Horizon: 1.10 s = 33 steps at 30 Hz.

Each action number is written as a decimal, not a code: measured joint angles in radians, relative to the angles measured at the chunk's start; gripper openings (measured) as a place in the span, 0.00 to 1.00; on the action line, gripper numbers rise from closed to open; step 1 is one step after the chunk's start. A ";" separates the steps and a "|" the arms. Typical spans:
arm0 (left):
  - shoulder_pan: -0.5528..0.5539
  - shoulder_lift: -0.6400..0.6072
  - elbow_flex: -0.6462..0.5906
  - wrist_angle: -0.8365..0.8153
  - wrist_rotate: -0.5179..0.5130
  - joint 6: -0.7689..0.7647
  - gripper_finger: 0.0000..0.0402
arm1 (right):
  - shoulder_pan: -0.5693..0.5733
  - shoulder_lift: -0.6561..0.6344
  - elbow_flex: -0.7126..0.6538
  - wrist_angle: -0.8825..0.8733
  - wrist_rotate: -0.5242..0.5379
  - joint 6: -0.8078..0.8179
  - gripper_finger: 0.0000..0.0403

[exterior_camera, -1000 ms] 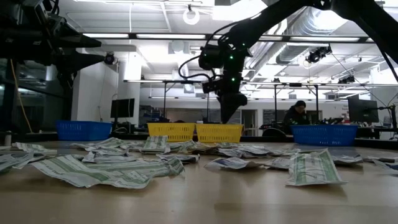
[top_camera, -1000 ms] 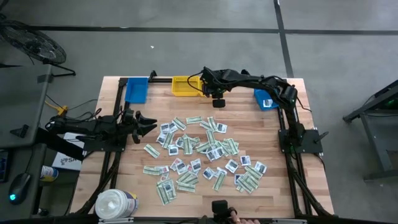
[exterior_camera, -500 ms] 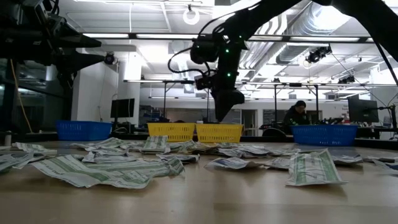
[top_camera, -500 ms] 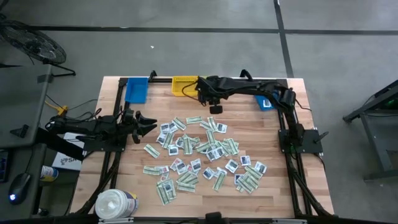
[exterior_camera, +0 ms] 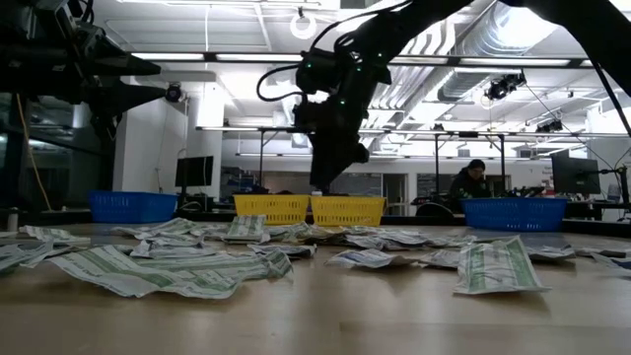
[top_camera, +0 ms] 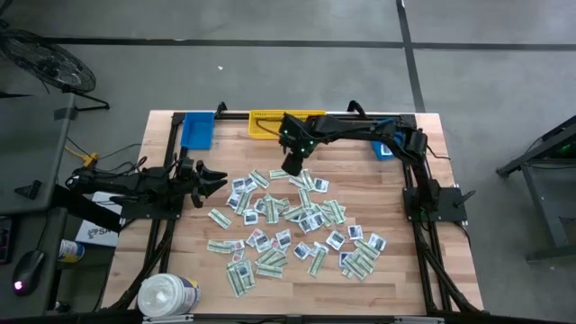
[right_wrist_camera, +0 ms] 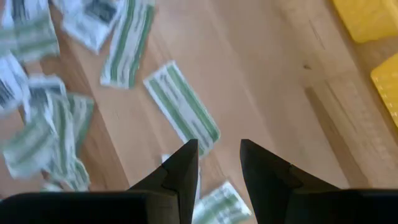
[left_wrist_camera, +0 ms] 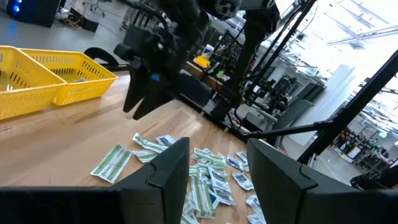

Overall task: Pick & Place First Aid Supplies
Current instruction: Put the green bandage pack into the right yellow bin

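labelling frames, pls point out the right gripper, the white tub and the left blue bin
right gripper (top_camera: 292, 168), high view, midway between its fingertips
white tub (top_camera: 166, 295), high view, lid centre
left blue bin (top_camera: 197, 131), high view, inside floor

My two matte black jointed arms (top_camera: 360, 126), looped black cables, small green lights near the right wrist.

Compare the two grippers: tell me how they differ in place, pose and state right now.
The right gripper reaches across above the far edge of the packet pile, just in front of the yellow bins; the left gripper hangs at the table's left side, short of the pile. The right gripper points down at the table, the left one lies level, pointing across it. The left gripper's gap looks wider. Both are open and hold nothing.
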 joint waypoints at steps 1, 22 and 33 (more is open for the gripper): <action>0.000 0.000 0.000 0.000 0.000 0.000 0.40 | -0.003 0.000 0.000 0.005 -0.002 0.020 0.28; 0.000 0.000 0.000 0.000 0.000 0.000 0.40 | -0.039 0.004 -0.282 0.340 -0.108 0.232 0.28; 0.000 0.000 0.000 0.000 0.000 0.000 0.40 | -0.030 0.003 -0.320 0.440 -0.133 0.253 0.28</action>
